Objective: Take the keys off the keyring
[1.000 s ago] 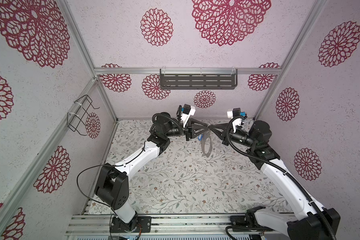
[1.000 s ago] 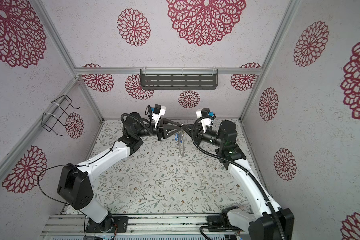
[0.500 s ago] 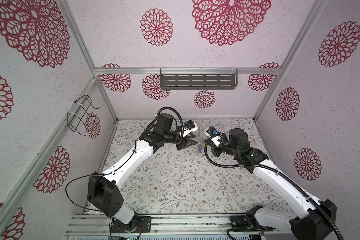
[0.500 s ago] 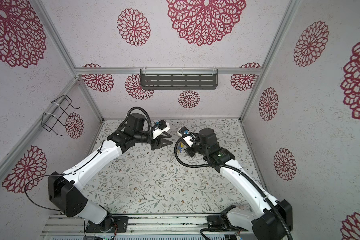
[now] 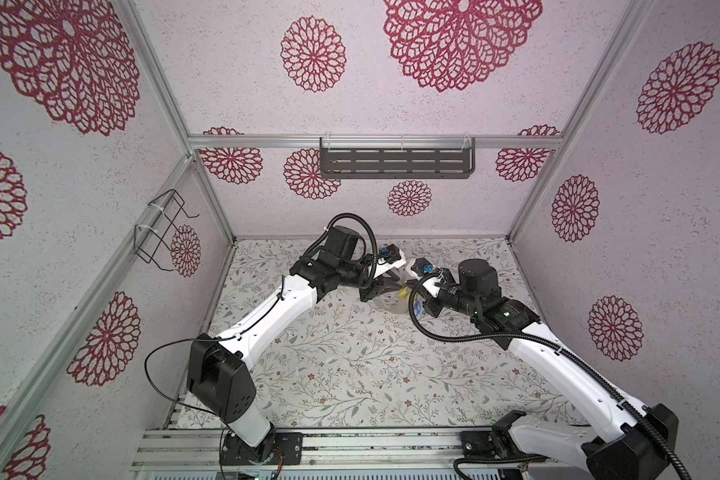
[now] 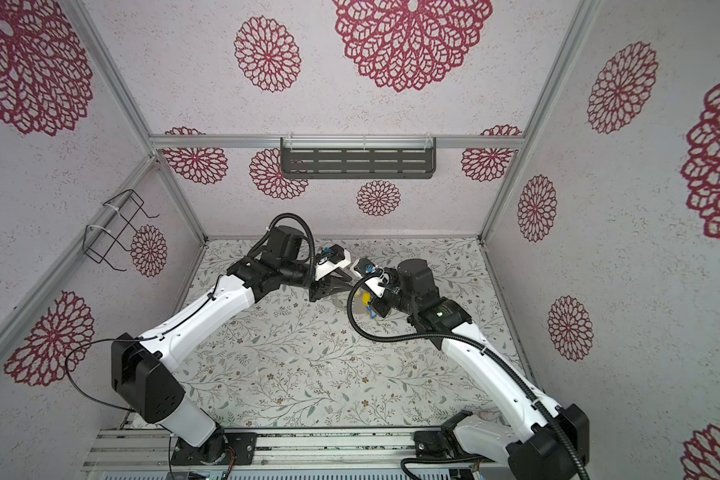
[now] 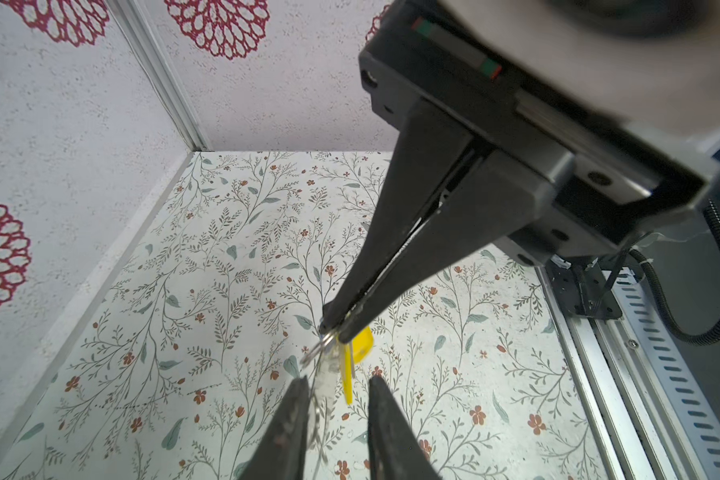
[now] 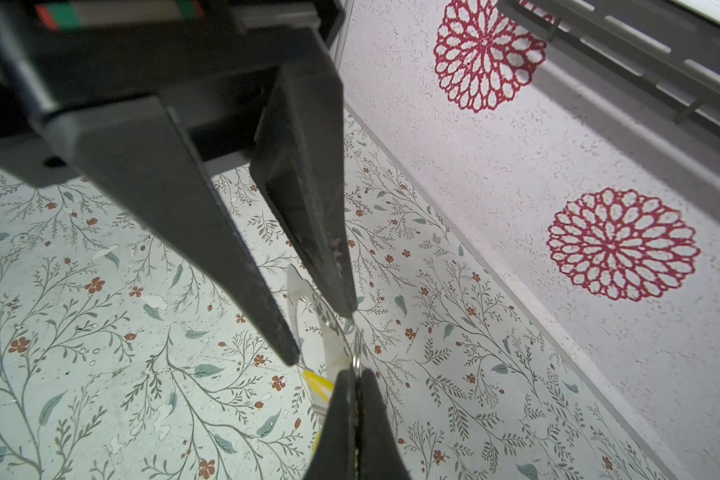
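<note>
Grey metal keyring (image 7: 324, 384) sits edge-on between your two arms, near the back middle of the cell in both top views. I can't tell if its low edge touches the table (image 7: 184, 291).

Your right gripper (image 7: 335, 328) is pinched tight on the small wire ring (image 7: 319, 347) at the plate's rim. That's the only hold I can confirm. The yellow key (image 7: 360, 343) dangles beside the plate from that same spot. A speck of blue (image 5: 417, 309) shows under the right gripper in a top view, probably another key. The rest are too small or hidden to count.

Your left gripper (image 7: 337, 378) faces it from the opposite side, with its fingers narrow but not together, straddling the plate. One finger (image 7: 296, 415) looks to be against the metal. The other (image 7: 387, 424) has daylight and the yellow tag's edge in the gap, so that's no clamp as far as I can see.

My read on the layout: the right gripper fixes the wire ring and the left takes the plate. Then you can twist one against the other to work the ring out of its hole. Holding it edge-on lets the keys hang clear of the jaws.

Risks:
- The yellow tag gets nipped in with the plate.
- The thin plate pivots in the grip.
- The tiny ring slips from the right tips.

I don't see any key off yet.
</note>
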